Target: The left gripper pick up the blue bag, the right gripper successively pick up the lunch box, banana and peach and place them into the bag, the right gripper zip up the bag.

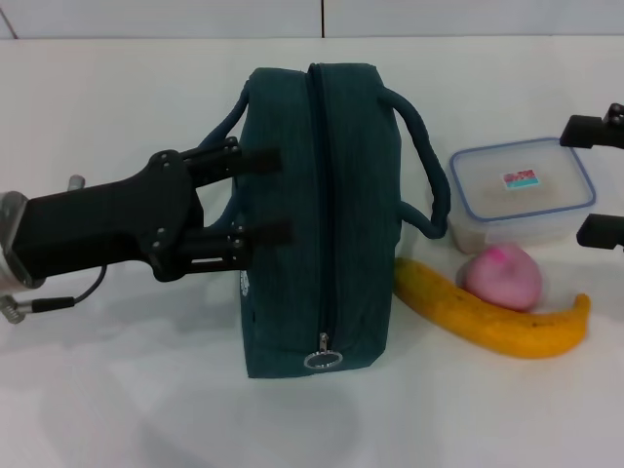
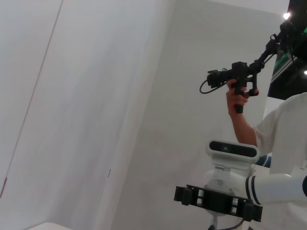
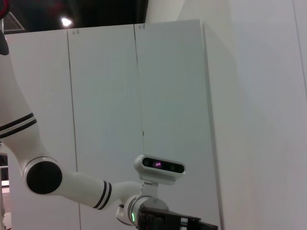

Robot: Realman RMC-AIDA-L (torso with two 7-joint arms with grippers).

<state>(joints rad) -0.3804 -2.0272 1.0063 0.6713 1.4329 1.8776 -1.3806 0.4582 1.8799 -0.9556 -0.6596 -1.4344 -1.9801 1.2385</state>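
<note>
I am watching the blue bag (image 1: 322,219) lying in the middle of the white table (image 1: 117,409), its long side running from far to near. Its zipper (image 1: 317,195) is running closed along the top, and the round pull (image 1: 323,359) is sitting at the near end. One handle (image 1: 424,161) is arching out on the right side; the other handle (image 1: 222,127) is showing on the left, by the far corner.

The left gripper (image 1: 268,195) is reaching in from the left edge, its two black fingers (image 1: 261,159) spread apart and held above the bag's left side. The jaws are standing open and are clamping nothing; the left handle is passing just beyond the far finger.

To the right of the bag, the lunch box (image 1: 524,190) is sitting with its clear lid on. Nearer to me, the pink peach (image 1: 502,277) is resting just beside the box, touching the banana (image 1: 487,317), which is curving along the table from the bag's right side out toward the right.

The right gripper (image 1: 604,180) is hanging at the right edge, next to the lunch box. Its two fingers are standing well apart, one far and one near, holding nothing.

The wrist views are showing walls, my arms and a person's hand (image 2: 238,98) holding a camera rig (image 2: 230,76).
</note>
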